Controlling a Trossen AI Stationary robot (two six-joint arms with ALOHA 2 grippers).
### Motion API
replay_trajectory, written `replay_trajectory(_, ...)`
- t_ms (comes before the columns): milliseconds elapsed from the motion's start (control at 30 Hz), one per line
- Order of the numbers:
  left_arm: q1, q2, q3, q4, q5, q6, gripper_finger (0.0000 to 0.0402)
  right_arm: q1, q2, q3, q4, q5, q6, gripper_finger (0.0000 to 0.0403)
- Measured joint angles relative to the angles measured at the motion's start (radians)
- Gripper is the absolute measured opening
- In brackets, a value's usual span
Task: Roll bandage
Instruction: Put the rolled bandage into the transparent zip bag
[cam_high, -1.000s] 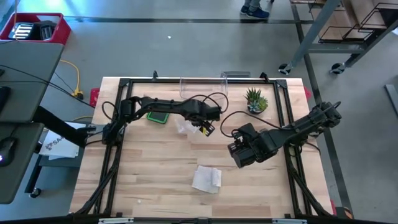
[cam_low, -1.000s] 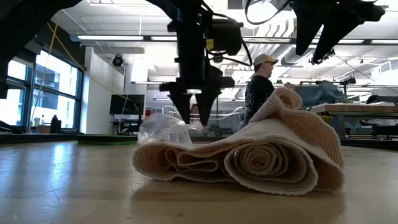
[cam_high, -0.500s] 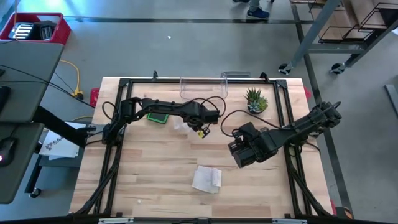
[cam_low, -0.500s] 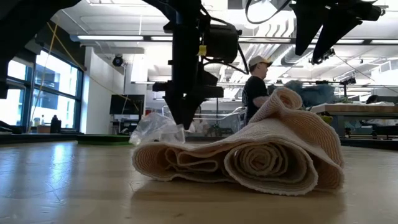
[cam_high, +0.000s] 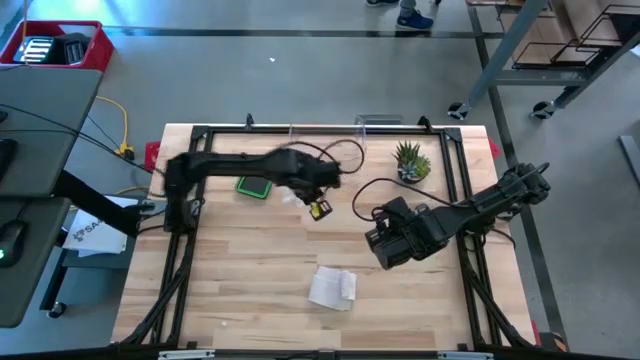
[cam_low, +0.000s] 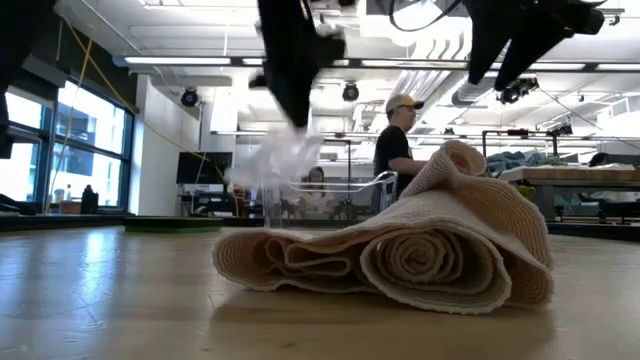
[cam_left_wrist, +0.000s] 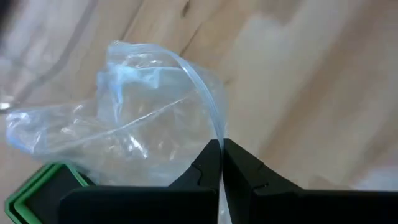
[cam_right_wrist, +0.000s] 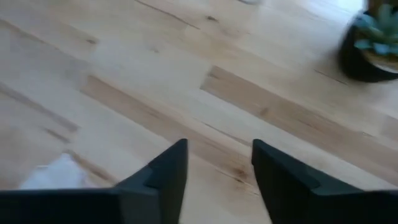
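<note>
One beige bandage (cam_high: 332, 287) lies loosely folded low-centre in the high view, on the wooden table (cam_high: 250, 310), apart from both arms. Low view shows it close up (cam_low: 400, 255), partly coiled, one coil end facing the camera, a loose flap rising at its right; its long axis runs left-right across that frame. In the high view it reads as a roughly squarish crumple, so its direction there is hard to tell. No readable writing on it.

Left gripper (cam_high: 310, 195) sits above centre in the high view, blurred, fingers pinched shut on a clear plastic bag (cam_left_wrist: 124, 118). Left wrist view shows the fingertips (cam_left_wrist: 222, 163) clamped together on the bag's edge. In the low view the bag (cam_low: 275, 160) hangs off the table, upper-left of centre. A yellow tag on the gripper is too small to read.

Right gripper (cam_high: 385, 245) hovers right of centre, fingers (cam_right_wrist: 168, 171) apart, nothing between them, bare wood below.

Green flat pad (cam_high: 254, 187) lies left of the left gripper. Small potted plant (cam_high: 411, 162) stands upper right on the table. Clear plastic bin (cam_high: 325, 135) sits at the table's top edge. A person (cam_low: 395, 150) in a cap stands in the room behind in the low view.
</note>
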Motion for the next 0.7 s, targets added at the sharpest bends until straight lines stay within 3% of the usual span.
replay_trajectory(67, -0.020, -0.081, 0.000, 0.007, -0.006, 0.006, 0.0001, 0.000, -0.009, 0.000, 0.056, 0.019, -0.029, 0.0142)
replay_trajectory(200, -0.053, -0.208, 0.001, 0.037, 0.003, 0.019, 0.0001, -0.006, -0.014, 0.000, 0.253, 0.068, -0.174, 0.0023)
replay_trajectory(433, -0.127, -0.297, 0.001, 0.150, 0.151, 0.044, 0.0001, -0.039, -0.024, 0.000, 0.734, 0.091, -0.556, 0.0002)
replay_trajectory(700, -0.204, -0.304, -0.001, 0.275, 0.286, -0.007, 0.0000, -0.054, -0.092, 0.000, 0.907, 0.045, -0.789, 0.0000)
